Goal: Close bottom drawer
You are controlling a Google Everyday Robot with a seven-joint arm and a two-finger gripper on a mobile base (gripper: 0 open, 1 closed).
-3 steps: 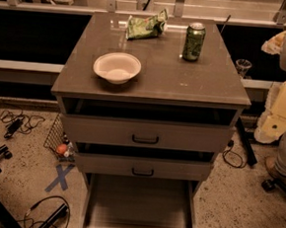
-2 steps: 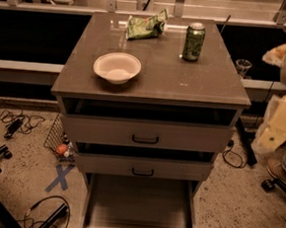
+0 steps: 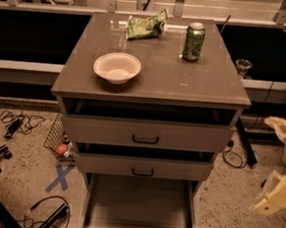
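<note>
The bottom drawer [image 3: 140, 205] is pulled far out of the cabinet [image 3: 219, 87], its empty tray reaching to the lower edge of the view, so its front and handle are barely seen. It has to be pushed straight back under the cabinet, and none of that travel looks done yet.

The gripper [image 3: 275, 194] hangs low to the right of the cabinet, well apart from it and touching nothing. I cannot tell whether it is spread or pressed together. It sits off to the side, probably because the open tray fills the floor in front of the cabinet. To push, it would have to come round to the drawer's front, which lies beyond what can be seen clearly.

The middle drawer [image 3: 144, 166] and top drawer [image 3: 146, 134] each stand slightly out of the cabinet. A push aimed too high would catch the middle one instead.

On the cabinet's top stand a bowl [image 3: 117, 67], a can [image 3: 193, 41] and a crumpled bag [image 3: 146, 27]. A hard shove could shake them, so a slow, level push seems wise
</note>
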